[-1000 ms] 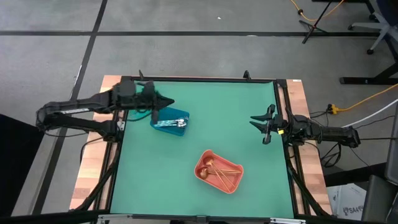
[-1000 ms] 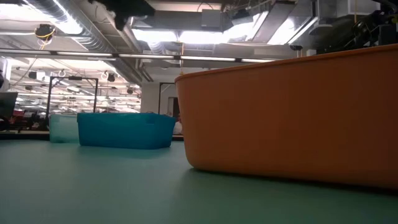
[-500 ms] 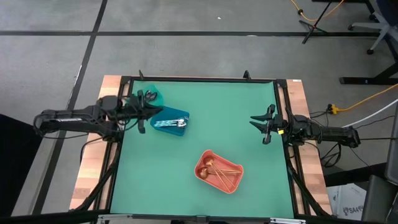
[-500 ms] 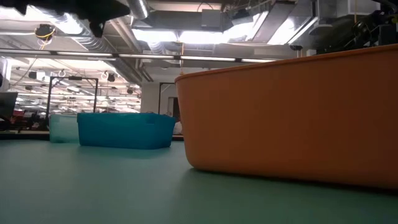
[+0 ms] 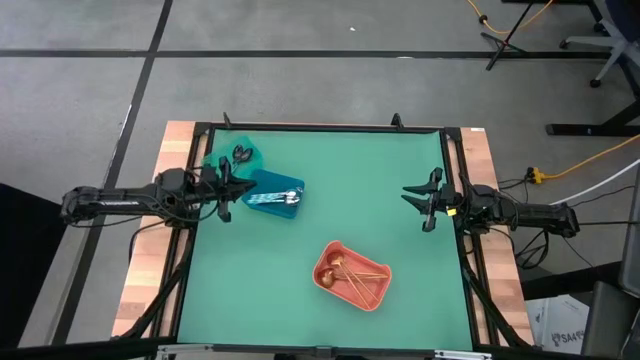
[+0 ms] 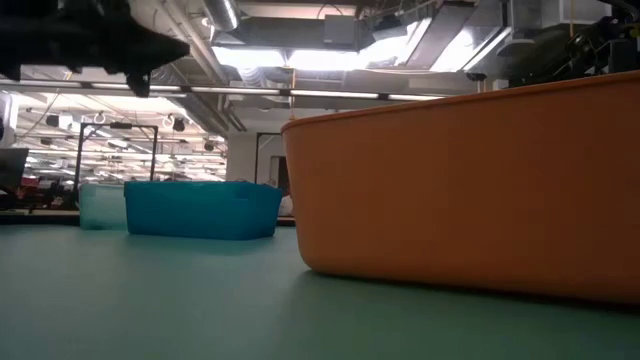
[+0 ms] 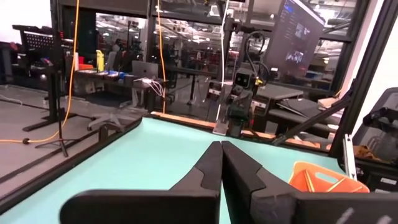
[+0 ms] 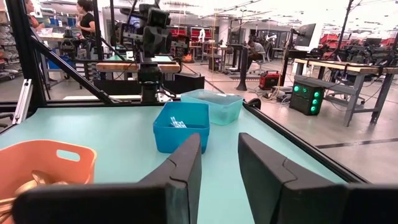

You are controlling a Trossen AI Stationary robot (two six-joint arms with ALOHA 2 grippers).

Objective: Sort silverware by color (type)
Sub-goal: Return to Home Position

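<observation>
Silverware lies in three bins on the green table mat [image 5: 330,170].
The coral plastic bin [image 5: 318,270] holds copper-gold spoons [image 5: 352,277], the blue plastic bin [image 5: 262,180] silvery utensils [image 5: 280,197], the clear teal bin [image 5: 222,152] dark spoons [image 5: 241,154]. Left gripper [image 7: 221,145], fingers together, sits beside the blue bin; right gripper [image 8: 219,139], fingers apart, is at the mat's right edge.

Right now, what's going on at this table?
Nothing is being held. All is sorted into three bins: copper-gold spoons in the coral bin, silver pieces in the blue bin, dark pieces in the teal bin. The left gripper, shut and empty, hovers beside the blue bin near the left edge of the table; the right gripper, open, waits at the right edge.
</observation>
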